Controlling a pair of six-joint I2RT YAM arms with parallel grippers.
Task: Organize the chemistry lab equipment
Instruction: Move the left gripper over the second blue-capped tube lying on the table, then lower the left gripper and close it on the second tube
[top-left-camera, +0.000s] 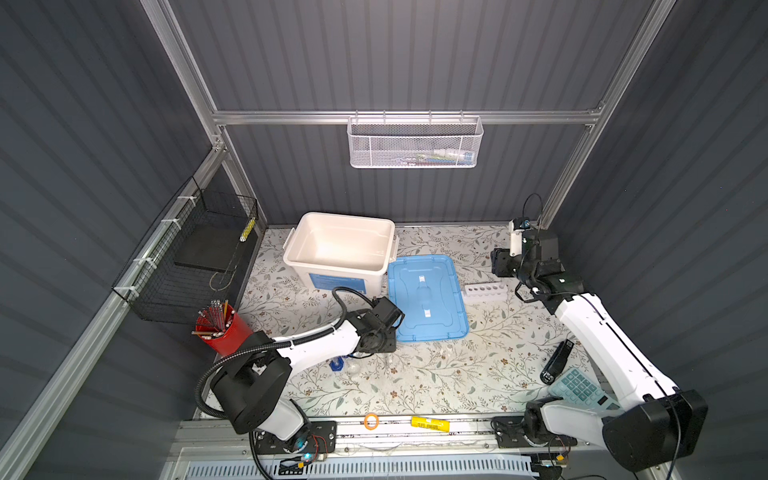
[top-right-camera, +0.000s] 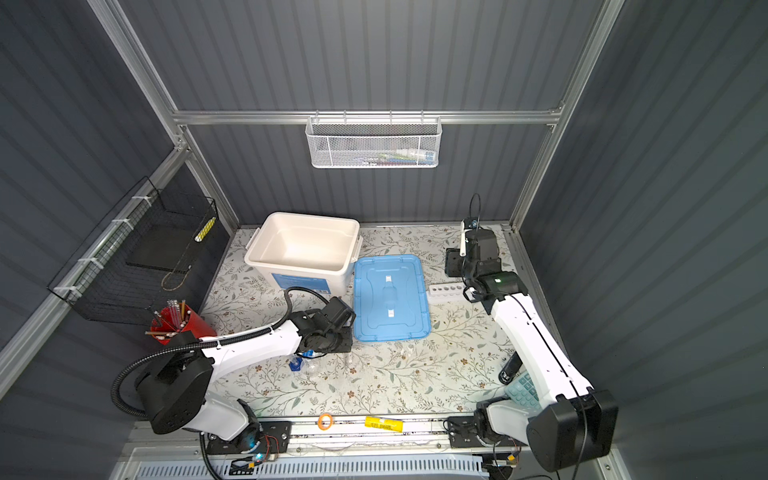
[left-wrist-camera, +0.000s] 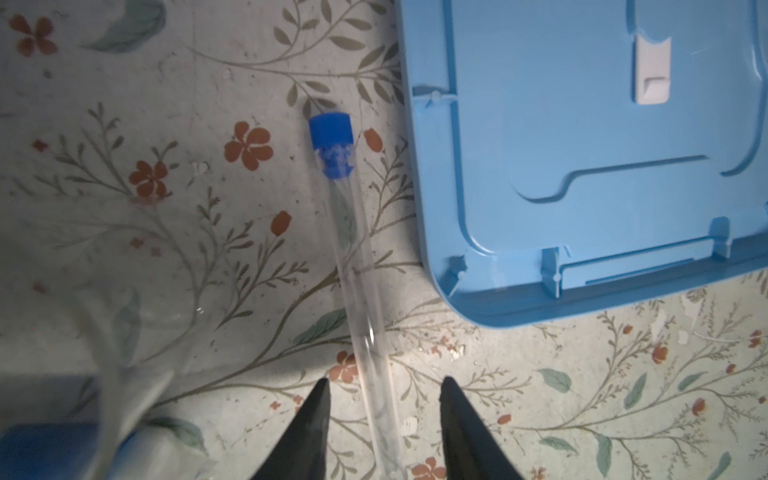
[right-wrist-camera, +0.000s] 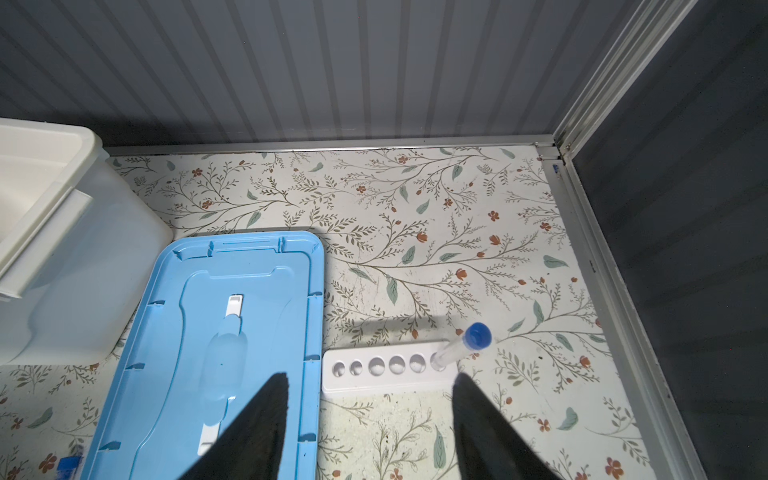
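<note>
The left gripper (left-wrist-camera: 384, 386) is spread apart around the long clear blue-capped tube (left-wrist-camera: 349, 249), which is laid flat just beside the flat blue plastic lid (left-wrist-camera: 582, 166). If squeezed crookedly, the slippery tube could be flicked away.

The blue-capped long tube (left-wrist-camera: 356, 270) lies flat on the floral desk (left-wrist-camera: 124, 249), just beside the straight edge of the light blue lid (left-wrist-camera: 582, 166), roughly parallel to it and not touching. Its blue cap (left-wrist-camera: 331, 129) sits alongside that edge. The clear end runs past the lid's rounded corner and between the dark fingers (left-wrist-camera: 314, 419) of the left gripper (left-wrist-camera: 385, 380), which stand apart with a gap on either side of the tube. A white clip (left-wrist-camera: 652, 70) is set in the lid. On the tube's side away from the lid, a blurred clear vessel (left-wrist-camera: 116, 395) stands over something blue.
</note>
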